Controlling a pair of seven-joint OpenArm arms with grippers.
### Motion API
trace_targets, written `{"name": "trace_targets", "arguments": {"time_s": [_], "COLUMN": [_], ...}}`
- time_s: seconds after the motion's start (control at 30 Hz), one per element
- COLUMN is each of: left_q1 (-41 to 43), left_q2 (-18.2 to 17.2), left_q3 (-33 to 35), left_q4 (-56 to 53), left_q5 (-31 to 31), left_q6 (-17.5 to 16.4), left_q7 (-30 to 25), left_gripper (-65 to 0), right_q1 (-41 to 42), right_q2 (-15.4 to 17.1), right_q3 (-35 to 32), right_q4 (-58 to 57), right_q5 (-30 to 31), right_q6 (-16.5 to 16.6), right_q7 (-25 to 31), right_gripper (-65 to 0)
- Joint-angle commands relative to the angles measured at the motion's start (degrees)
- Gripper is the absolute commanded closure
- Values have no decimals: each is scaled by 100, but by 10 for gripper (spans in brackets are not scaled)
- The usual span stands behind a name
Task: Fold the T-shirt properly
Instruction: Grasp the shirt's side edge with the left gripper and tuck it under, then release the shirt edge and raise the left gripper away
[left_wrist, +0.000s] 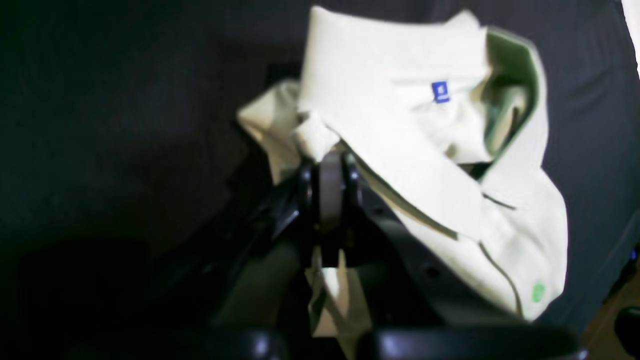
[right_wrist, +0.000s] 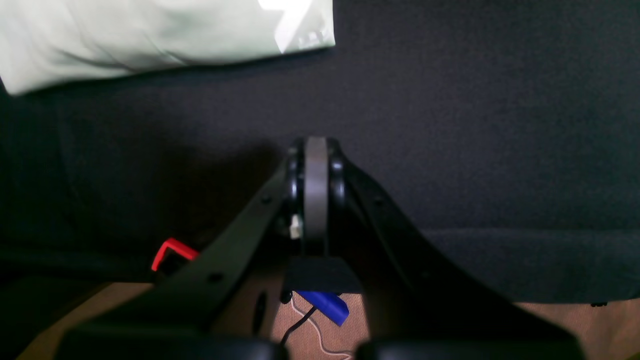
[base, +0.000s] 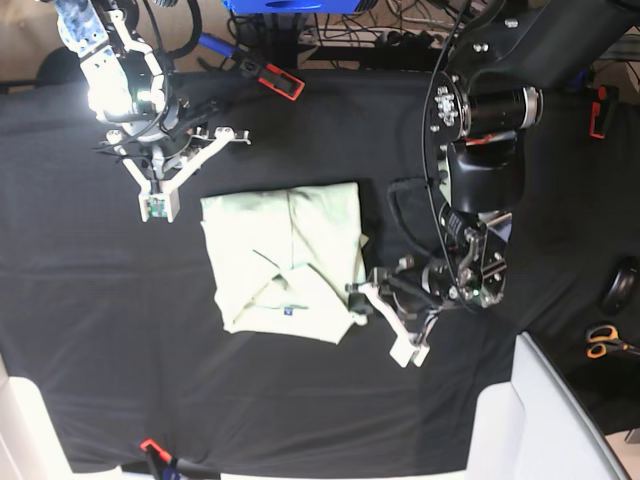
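The pale mint-green T-shirt (base: 285, 265) lies partly folded into a rough rectangle in the middle of the black cloth, with its collar and small blue tag (base: 289, 309) showing on top. In the left wrist view the T-shirt (left_wrist: 425, 150) is bunched and its collar is turned up. My left gripper (left_wrist: 330, 162) is at the shirt's lower right corner and is shut on a fold of its edge, with cloth trapped between the fingers; in the base view the left gripper (base: 358, 300) is there too. My right gripper (base: 155, 207) hovers shut and empty just off the shirt's upper left corner. The right wrist view shows the right gripper (right_wrist: 315, 150) with the shirt's edge (right_wrist: 150, 35) beyond it.
The black cloth (base: 100, 350) covers the whole table. Red clamps (base: 281, 82) (base: 598, 112) hold it at the far edge. Scissors (base: 605, 342) and a dark round object (base: 622, 290) lie at the right edge. A pale grey panel (base: 560, 410) rises at the front right.
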Motion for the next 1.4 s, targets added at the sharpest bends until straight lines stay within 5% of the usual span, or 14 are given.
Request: {"name": "trace_targets", "arguments": {"time_s": [0.0,0.2,0.83,1.1,1.27,1.37], "left_q1": [-214,-434,-654,-636,-751,-795], "left_q2": [-15,188,179,56,-32,-41], "left_q3": [11,2,-7,-51,-68,-68], "left_q4": [79,-554,-669,-669,-572,70], "left_q5": [-61,704,766,757,713,695], "left_q6": [-37,-37,-28,-28,-28,-28], "left_q7": [-124,-581,-721,-713,-598,70], "left_gripper": [0,0,-3,-259,-294,-294], "right_q1": [24,24,50,50,59,59], "right_q2": [18,18,54,54,54,54], "right_q3": [14,14,14,14,14,14], "right_q4": [100,100,100,100,100,100], "right_q5": [-33,-33,-33,-33,-33,-33], "right_q6": [0,0,0,0,0,0], "right_q7": [102,102,75,75,75,75], "right_gripper": [0,0,0,0,0,0]}}
